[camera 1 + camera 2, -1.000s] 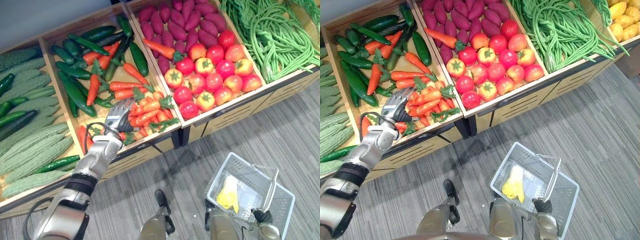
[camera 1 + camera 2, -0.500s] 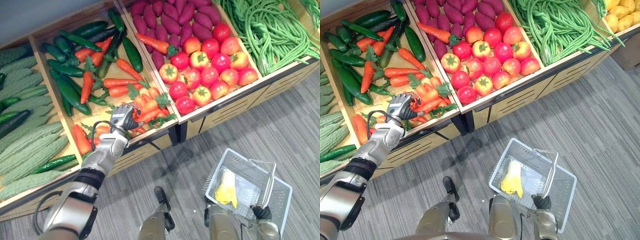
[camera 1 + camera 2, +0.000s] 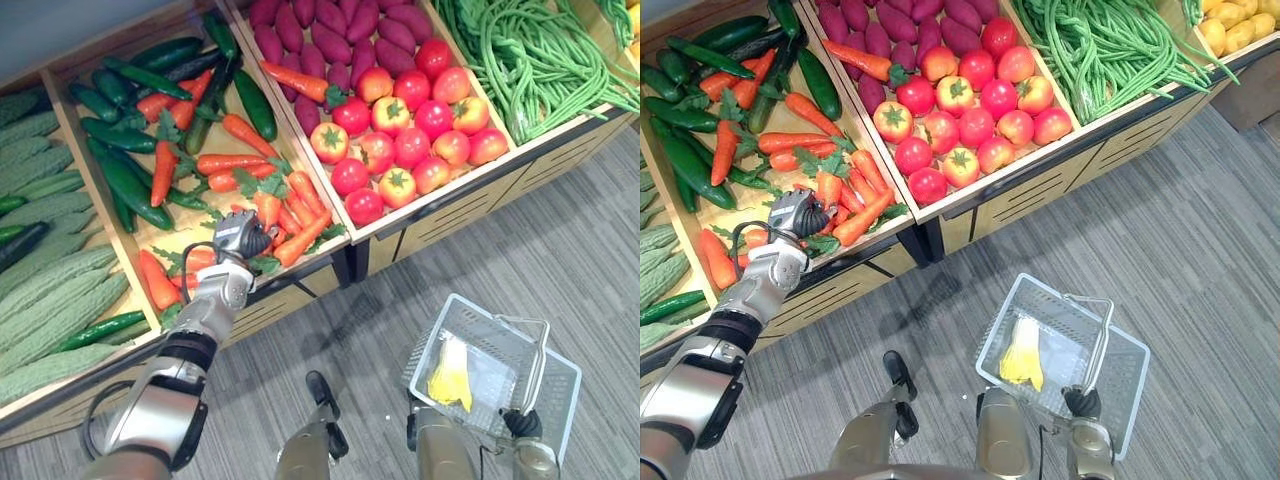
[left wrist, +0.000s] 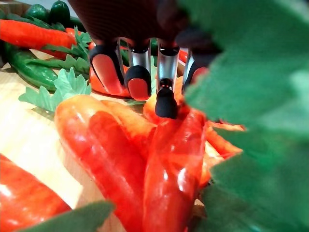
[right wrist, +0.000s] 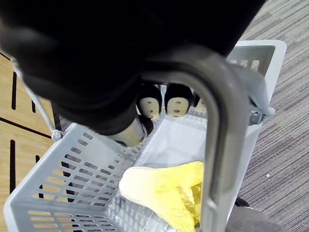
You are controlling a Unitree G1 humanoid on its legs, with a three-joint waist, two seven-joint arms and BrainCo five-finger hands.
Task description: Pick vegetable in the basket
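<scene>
Left arm reaches forward and down into the wooden display crate [image 3: 285, 292]. The left hand [image 3: 240, 236] sits at the front of the compartment shared by carrots and dark green cucumbers [image 3: 125, 185]. Wrist is roughly in line with the forearm, knuckles up.

In the left wrist view the fingers [image 4: 109, 72] are curled down over the pile. The thumb tip presses on an orange carrot with a green leafy top [image 4: 170, 159], with the fingertips on its far side. We read that as a pinch on the carrot, not a full wrap. The orange carrot lies in the crate among the others, touching them, not lifted clear.

Right hand [image 3: 1083, 402] is low by the body, fingers wrapped round the grey metal handle [image 5: 222, 125] of the pale grey plastic mesh basket [image 3: 478, 318]. A yellow item [image 3: 449, 374] lies inside the basket.

Versus 1 s ago:
- The whole view has shifted, so the camera moved; the crates did not.
- The left hand's fingers were straighter then, laid at the edge of the pile. Now they are curled in.
- The carrots by the hand were bunched; now they fan out, one lying diagonal at the front edge [image 3: 303, 238].
- Right hand and basket are unchanged.
</scene>
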